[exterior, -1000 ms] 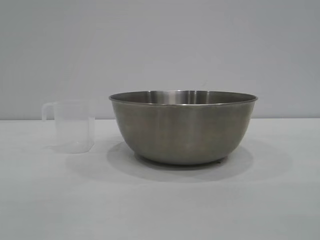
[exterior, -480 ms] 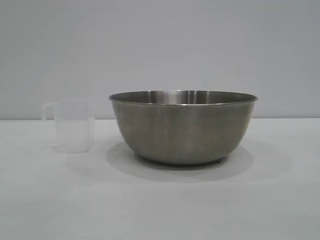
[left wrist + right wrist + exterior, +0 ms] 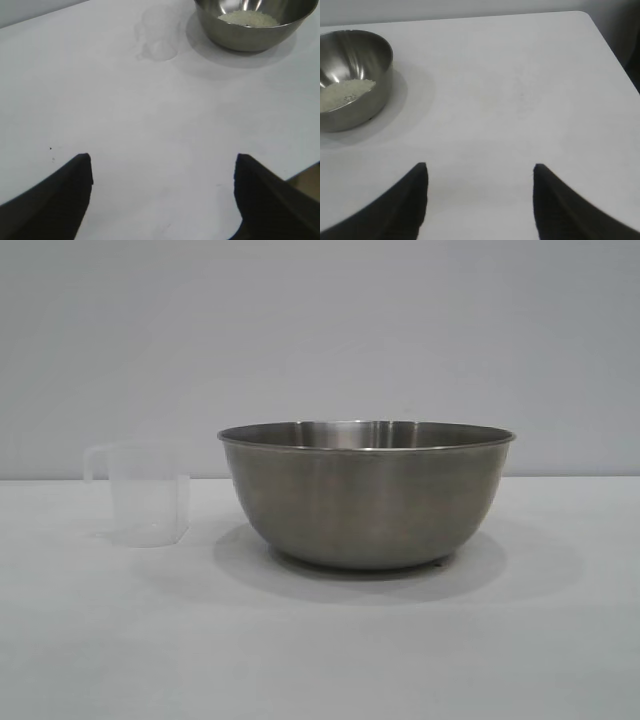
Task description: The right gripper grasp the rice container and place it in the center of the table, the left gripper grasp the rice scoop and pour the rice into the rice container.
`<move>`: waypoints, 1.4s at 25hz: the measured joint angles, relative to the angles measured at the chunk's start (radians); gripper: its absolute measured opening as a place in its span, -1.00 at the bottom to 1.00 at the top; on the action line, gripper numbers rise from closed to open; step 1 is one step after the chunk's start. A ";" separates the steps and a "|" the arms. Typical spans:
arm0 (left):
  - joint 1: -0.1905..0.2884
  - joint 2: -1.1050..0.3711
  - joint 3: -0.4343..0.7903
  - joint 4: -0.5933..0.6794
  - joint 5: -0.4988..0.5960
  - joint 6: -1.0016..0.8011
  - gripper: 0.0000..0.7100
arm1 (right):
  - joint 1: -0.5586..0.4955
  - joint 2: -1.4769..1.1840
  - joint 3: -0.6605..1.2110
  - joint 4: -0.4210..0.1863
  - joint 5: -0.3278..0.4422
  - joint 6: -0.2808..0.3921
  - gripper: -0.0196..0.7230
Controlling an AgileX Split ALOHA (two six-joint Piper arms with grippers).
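Observation:
The steel rice container (image 3: 366,495) stands upright in the middle of the white table (image 3: 320,650). White rice (image 3: 248,19) lies in its bottom, as the right wrist view (image 3: 342,93) also shows. The translucent rice scoop (image 3: 145,492) stands upright to its left, apart from it, and looks empty; it shows faintly in the left wrist view (image 3: 159,32). My left gripper (image 3: 162,159) is open and empty, well back from scoop and bowl (image 3: 252,22). My right gripper (image 3: 480,167) is open and empty, away from the bowl (image 3: 352,77). Neither gripper shows in the exterior view.
A pale grey wall (image 3: 320,340) stands behind the table. The table's edge and rounded corner (image 3: 587,17) show in the right wrist view, and an edge (image 3: 300,172) shows by my left gripper's finger.

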 joint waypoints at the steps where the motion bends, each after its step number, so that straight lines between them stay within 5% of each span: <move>1: 0.034 0.000 0.000 0.000 -0.002 0.000 0.45 | 0.000 0.000 0.000 0.000 0.000 0.000 0.10; 7: 0.260 0.000 0.000 0.000 -0.002 0.000 0.45 | 0.000 0.000 0.000 0.000 0.000 0.000 0.10; 12: 0.367 0.000 0.000 0.000 -0.002 0.000 0.45 | 0.000 0.000 0.000 0.000 0.000 0.000 0.10; 19: 0.404 0.000 0.000 0.000 -0.002 0.000 0.45 | 0.014 0.000 0.000 0.000 0.000 0.000 0.10; 35: 0.404 0.000 0.000 0.000 -0.002 0.000 0.45 | 0.016 0.000 0.000 0.000 0.000 0.000 0.10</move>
